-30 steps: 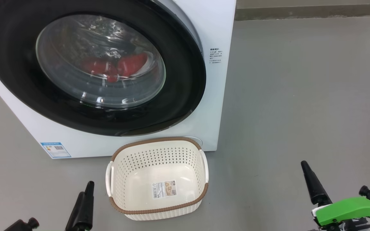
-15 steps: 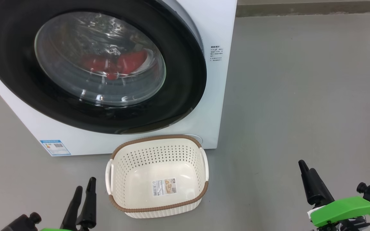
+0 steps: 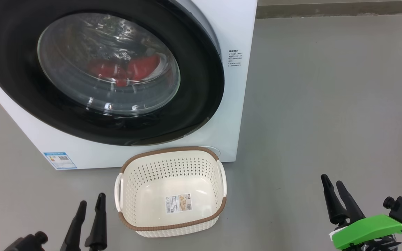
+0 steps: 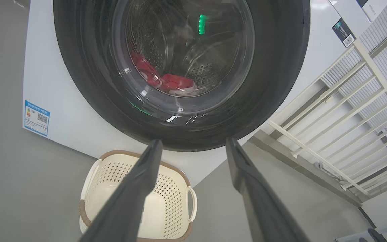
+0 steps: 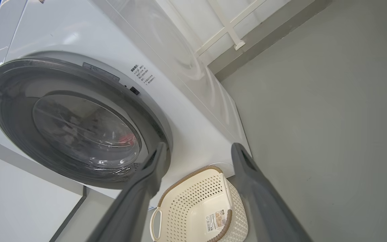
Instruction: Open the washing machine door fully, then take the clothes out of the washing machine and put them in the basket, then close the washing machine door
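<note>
The washing machine (image 3: 236, 31) fills the upper left of the head view. Its round black-rimmed door (image 3: 201, 90) lies shut against the front. Red clothes (image 3: 141, 68) show through the glass, low in the drum, and again in the left wrist view as clothes (image 4: 175, 82). The cream basket (image 3: 171, 158) stands on the floor just before the machine, with nothing in it but a sticker. My left gripper (image 3: 91, 204) is open, low and left of the basket. My right gripper (image 3: 332, 179) is open, far right of the basket. Neither touches anything.
Grey floor (image 3: 326, 104) stretches to the right of the machine. A pale railing (image 4: 341, 117) runs beyond the machine's far side in the left wrist view. A blue label (image 3: 59, 159) sits low on the machine's front.
The right gripper has turned so both fingers show apart, and slid slightly left. The left gripper's two fingers now show side by side. Early on the whole picture shifted slightly.
</note>
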Controlling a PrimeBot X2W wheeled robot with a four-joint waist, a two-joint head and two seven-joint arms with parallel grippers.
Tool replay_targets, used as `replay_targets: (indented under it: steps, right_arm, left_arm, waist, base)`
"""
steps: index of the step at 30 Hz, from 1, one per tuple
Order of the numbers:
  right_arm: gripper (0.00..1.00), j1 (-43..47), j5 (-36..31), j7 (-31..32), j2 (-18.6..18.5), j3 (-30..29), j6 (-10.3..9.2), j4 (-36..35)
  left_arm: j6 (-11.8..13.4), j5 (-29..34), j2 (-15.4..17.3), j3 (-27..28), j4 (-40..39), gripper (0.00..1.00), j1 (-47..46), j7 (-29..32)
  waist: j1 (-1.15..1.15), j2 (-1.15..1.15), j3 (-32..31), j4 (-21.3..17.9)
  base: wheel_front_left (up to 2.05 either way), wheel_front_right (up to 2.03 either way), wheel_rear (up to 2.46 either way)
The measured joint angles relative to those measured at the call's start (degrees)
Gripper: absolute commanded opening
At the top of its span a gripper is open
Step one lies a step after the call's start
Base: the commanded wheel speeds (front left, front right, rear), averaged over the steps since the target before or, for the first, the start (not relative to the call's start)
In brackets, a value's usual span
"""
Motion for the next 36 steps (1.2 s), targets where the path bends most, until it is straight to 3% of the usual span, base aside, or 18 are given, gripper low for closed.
replay_targets:
  steps: [36]
  right_arm:
    - [1.0, 2.1, -19.4, -5.9, -0.9, 0.4, 0.0, -1.6]
  left_arm:
    - [0.2, 23.0, 0.4, -1.1, -3.6, 1.0, 1.5, -6.2]
  waist:
    - [0.0, 0.0, 0.7, -0.2]
  base:
    - [0.0, 0.0, 0.0]
